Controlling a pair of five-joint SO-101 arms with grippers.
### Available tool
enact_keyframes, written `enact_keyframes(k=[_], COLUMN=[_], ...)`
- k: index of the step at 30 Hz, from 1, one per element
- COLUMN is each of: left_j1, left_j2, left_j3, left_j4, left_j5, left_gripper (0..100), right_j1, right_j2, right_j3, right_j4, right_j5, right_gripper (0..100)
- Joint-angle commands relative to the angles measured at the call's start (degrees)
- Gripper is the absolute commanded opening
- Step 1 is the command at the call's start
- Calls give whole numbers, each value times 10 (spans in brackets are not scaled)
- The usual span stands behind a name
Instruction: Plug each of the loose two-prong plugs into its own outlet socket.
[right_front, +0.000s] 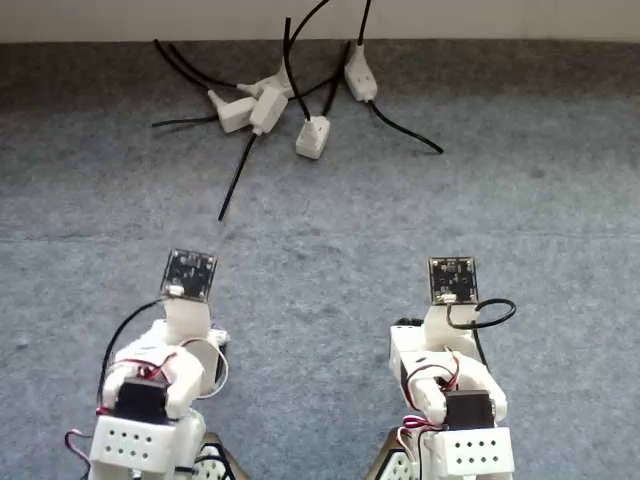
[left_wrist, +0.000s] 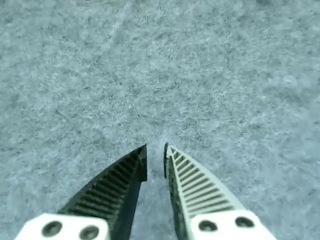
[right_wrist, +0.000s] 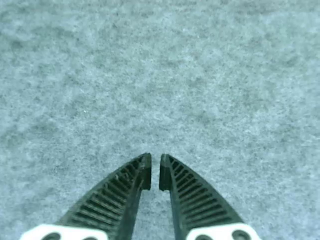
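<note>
- Along the far edge of the grey tabletop (right_front: 540, 180), in the high view, white plugs and sockets (right_front: 268, 108) are lying in a loose cluster with black cables (right_front: 405, 132) trailing from them. Two arms (right_front: 165, 370) are sitting folded at the near edge, well apart from that cluster.
- Left wrist view: the left gripper (left_wrist: 155, 150) is hanging over the tabletop, its one black and one white fingers (left_wrist: 192, 185) drawn almost together and gripping nothing.
- Right wrist view: the right gripper (right_wrist: 155, 162) is hovering over the tabletop, both black fingers (right_wrist: 122, 195) closed to a sliver and grasping nothing.
</note>
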Motion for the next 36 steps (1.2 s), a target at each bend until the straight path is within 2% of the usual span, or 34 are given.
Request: enact_keyframes(k=[1, 11, 36], left_j1=[-8, -5, -8], left_j2=[-109, -71, -71], left_j3=[60, 66, 66], left_j4=[2, 47, 47], left_j5=[1, 3, 3], left_gripper=[77, 75, 75], right_j1=[3, 4, 4], right_j2=[-1, -1, -1], right_j3=[83, 83, 83], right_j4=[5, 4, 4], right_j5=[3, 3, 3], right_gripper=[52, 52, 52])
